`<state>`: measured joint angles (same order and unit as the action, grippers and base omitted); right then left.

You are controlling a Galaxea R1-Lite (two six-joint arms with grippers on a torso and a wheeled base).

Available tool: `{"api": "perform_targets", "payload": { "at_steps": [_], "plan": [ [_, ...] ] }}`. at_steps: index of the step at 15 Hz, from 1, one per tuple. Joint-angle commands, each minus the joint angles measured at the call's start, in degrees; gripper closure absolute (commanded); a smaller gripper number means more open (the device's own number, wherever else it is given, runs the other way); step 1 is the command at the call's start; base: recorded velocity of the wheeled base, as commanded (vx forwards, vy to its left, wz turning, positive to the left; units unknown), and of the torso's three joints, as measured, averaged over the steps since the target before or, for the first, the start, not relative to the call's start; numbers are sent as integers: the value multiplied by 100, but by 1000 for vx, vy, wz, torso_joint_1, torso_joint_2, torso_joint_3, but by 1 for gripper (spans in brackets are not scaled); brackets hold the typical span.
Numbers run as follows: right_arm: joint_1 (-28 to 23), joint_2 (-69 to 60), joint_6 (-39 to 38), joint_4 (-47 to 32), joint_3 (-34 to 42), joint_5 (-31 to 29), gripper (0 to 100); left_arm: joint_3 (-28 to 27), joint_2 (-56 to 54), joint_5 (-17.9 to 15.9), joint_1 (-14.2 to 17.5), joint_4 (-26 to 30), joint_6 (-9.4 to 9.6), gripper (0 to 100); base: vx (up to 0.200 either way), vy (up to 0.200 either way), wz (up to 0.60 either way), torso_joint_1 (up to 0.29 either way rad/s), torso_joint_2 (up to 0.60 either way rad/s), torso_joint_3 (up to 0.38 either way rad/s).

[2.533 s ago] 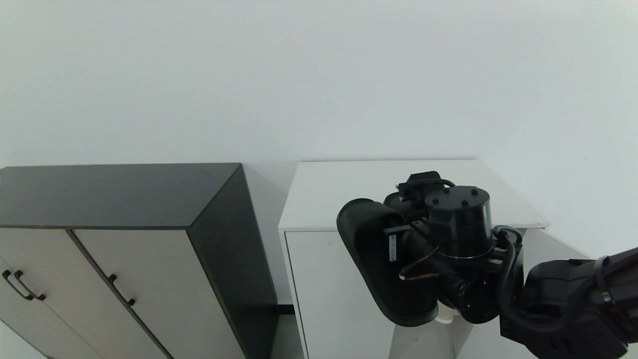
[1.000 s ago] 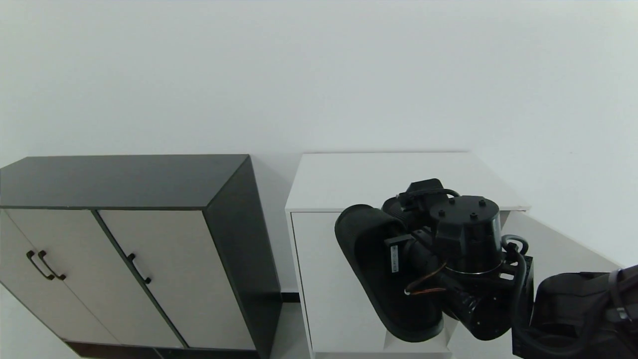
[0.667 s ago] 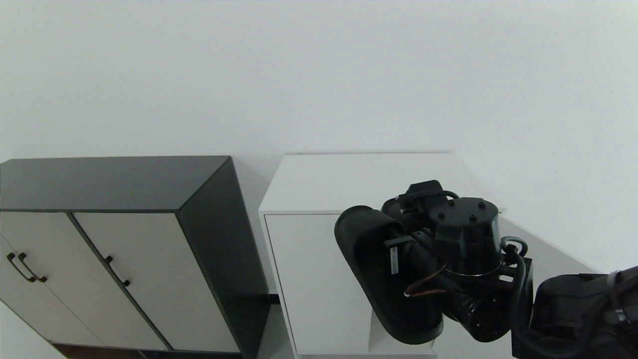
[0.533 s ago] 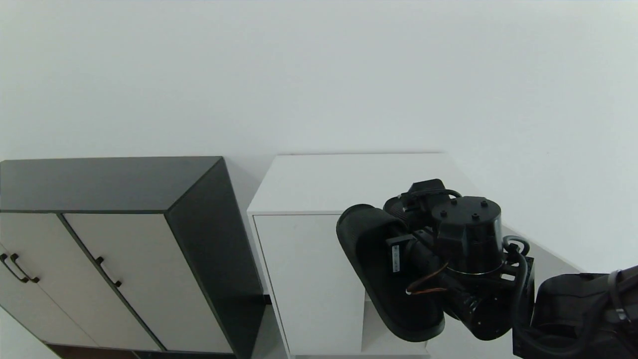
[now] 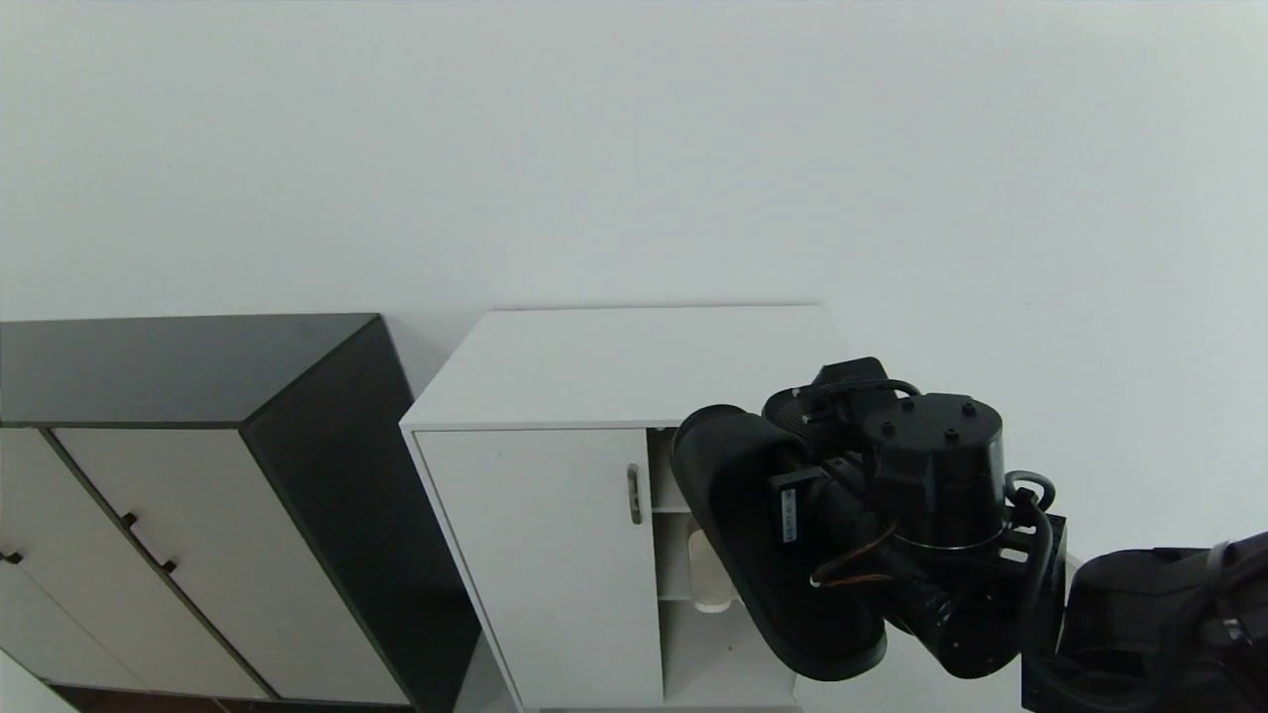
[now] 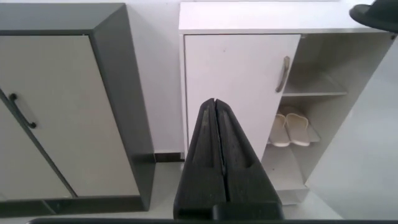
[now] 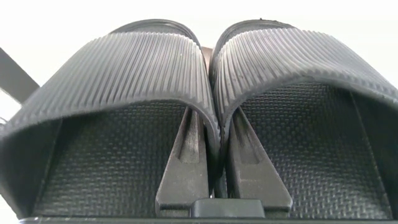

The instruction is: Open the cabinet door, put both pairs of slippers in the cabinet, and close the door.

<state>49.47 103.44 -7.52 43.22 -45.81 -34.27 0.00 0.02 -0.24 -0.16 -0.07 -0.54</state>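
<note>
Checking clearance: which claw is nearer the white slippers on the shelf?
Right. The right claw, holding the black slippers, is just before the white slippers; the left claw is farther back.

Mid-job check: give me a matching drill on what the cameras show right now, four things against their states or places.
Things:
1. black slippers
2. pale slippers
3. left gripper
4. door with the handle

States or places:
A. shut, holding nothing
B. on a shelf inside the white cabinet
C. closed
D. clamped by the right gripper

Pairs: 1-D, 2-B, 3-A, 4-C
</note>
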Motion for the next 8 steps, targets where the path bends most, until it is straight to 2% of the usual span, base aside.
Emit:
{"api": "perform_targets", "payload": {
  "at_steps": [1,8],
  "plan": [
    [1,27,40,29,46,-1,100,0,6,-2,-2,-1,-8,100,0,0,0,0,0,0],
    [-69,54,321,354,292,25,100,0,-2,-2,-2,-1,1,100,0,0,0,0,0,0]
  ]
}}
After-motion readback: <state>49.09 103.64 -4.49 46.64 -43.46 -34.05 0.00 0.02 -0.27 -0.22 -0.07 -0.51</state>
